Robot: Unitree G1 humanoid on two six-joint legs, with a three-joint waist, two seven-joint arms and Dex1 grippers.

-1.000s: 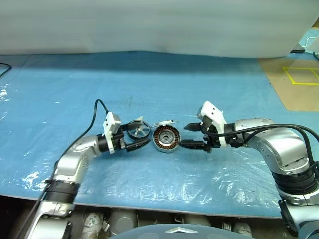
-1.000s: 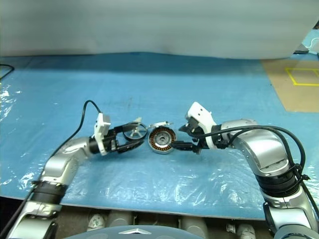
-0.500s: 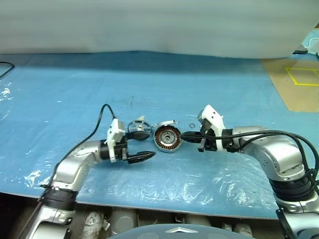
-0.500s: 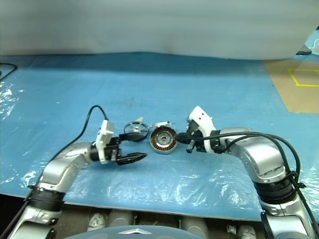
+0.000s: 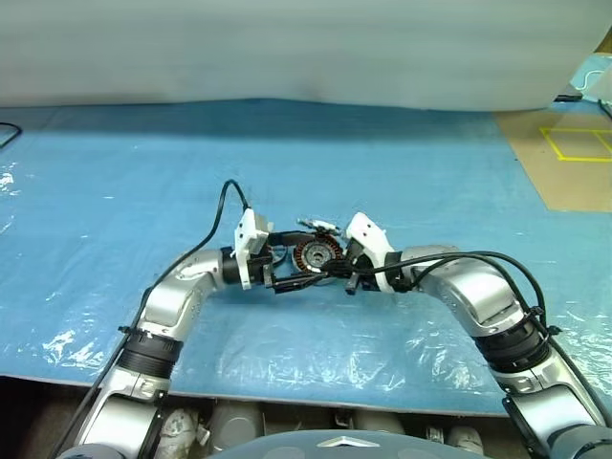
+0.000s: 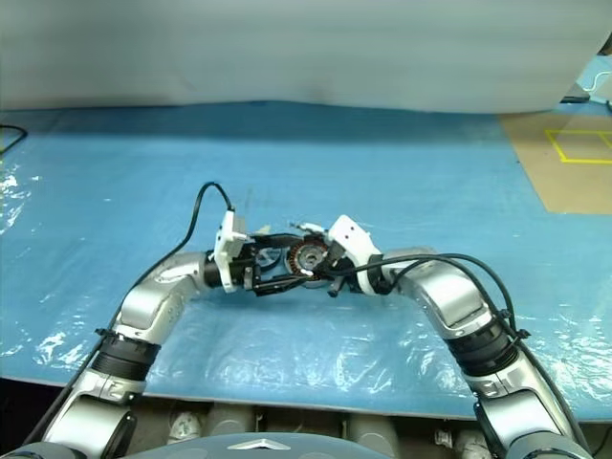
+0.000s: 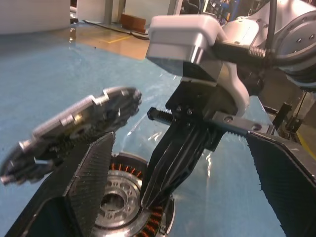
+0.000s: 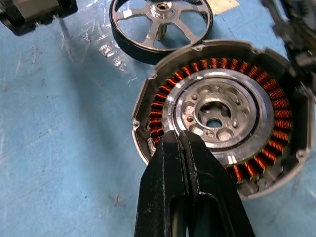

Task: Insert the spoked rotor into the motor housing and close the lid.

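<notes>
Rotor insertion is not yet done, judging by how the parts lie. The right gripper point(image 8: 185, 140) is clenched with nothing between its fingers, its tips pressing on the inner edge of the motor housing point(image 8: 222, 113), just at the copper windings. The left gripper point(image 5: 298, 275) stands fully spread and empty, one finger point(image 7: 91, 173) beside the housing. The spoked rotor point(image 8: 160, 24) lies flat on the blue plastic sheet point(image 5: 115, 191), just beside the housing and touching its rim. The lid point(image 7: 74, 126) hangs tilted above the housing's far edge; whether it is hinged there I cannot tell. Picking up and seating the rotor, then closing the lid, all remain.
</notes>
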